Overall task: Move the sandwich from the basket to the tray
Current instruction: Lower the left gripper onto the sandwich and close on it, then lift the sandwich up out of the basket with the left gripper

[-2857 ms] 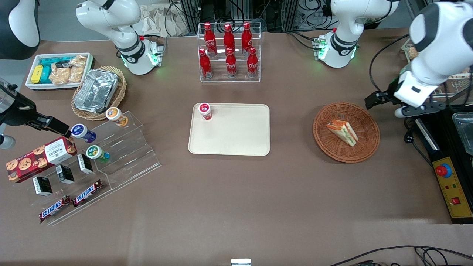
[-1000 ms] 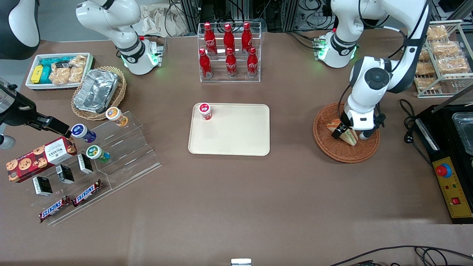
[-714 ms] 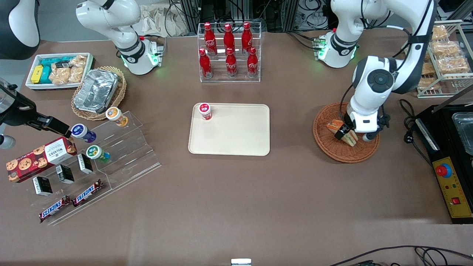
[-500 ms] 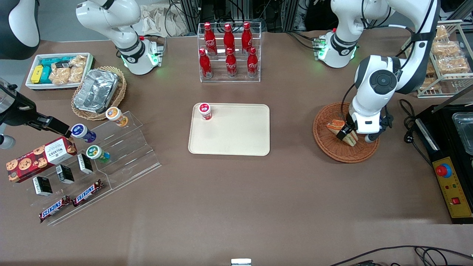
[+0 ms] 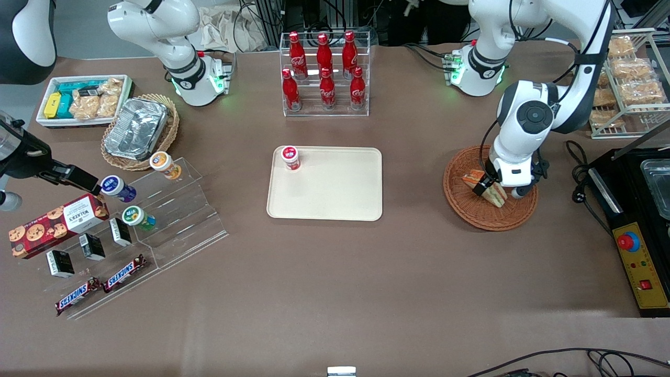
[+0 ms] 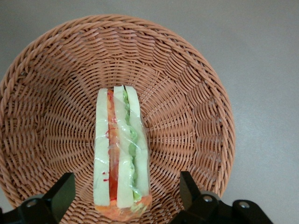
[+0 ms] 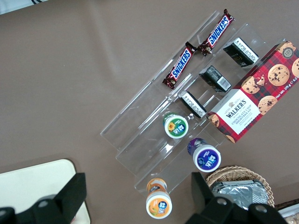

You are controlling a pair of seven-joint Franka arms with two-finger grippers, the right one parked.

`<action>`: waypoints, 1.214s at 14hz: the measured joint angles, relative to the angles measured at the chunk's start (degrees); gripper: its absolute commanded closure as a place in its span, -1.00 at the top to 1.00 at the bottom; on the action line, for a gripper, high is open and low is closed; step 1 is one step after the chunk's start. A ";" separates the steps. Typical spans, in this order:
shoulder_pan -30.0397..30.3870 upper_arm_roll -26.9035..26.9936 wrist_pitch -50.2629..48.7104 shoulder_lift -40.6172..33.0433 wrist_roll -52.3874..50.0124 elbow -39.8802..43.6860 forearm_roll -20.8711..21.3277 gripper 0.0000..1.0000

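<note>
The sandwich [image 6: 120, 156], a wrapped wedge of pale bread with orange and green layers, lies in the round reddish-brown wicker basket [image 6: 187, 88]. My gripper [image 6: 125, 196] hangs low over it, open, with one black finger [image 6: 60, 195] on each side of the wedge's wide end and a gap to the bread on both sides. In the front view the gripper [image 5: 494, 187] covers part of the sandwich [image 5: 473, 179] inside the basket [image 5: 457, 195]. The cream-beige tray [image 5: 330, 191] lies flat at the table's middle, apart from the basket.
A red-capped jar [image 5: 290, 157] stands on a tray corner. A rack of red cola bottles [image 5: 324, 73] stands farther from the camera. A wire rack of bagged pastries [image 5: 628, 78] and a black control box [image 5: 641, 262] flank the basket. Snack displays [image 5: 131, 220] fill the parked arm's end.
The arm swung in from the working arm's end and came down over the basket. In the last half second it shifted only slightly; the sandwich has not moved.
</note>
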 measured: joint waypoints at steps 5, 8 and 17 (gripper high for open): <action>-0.08 -0.01 4.47 2.76 -1.79 -0.05 0.15 0.87; -0.08 -0.01 4.82 3.52 -2.38 -0.05 1.43 -0.34; -0.03 0.01 -13.27 -2.48 2.69 5.48 2.30 -1.00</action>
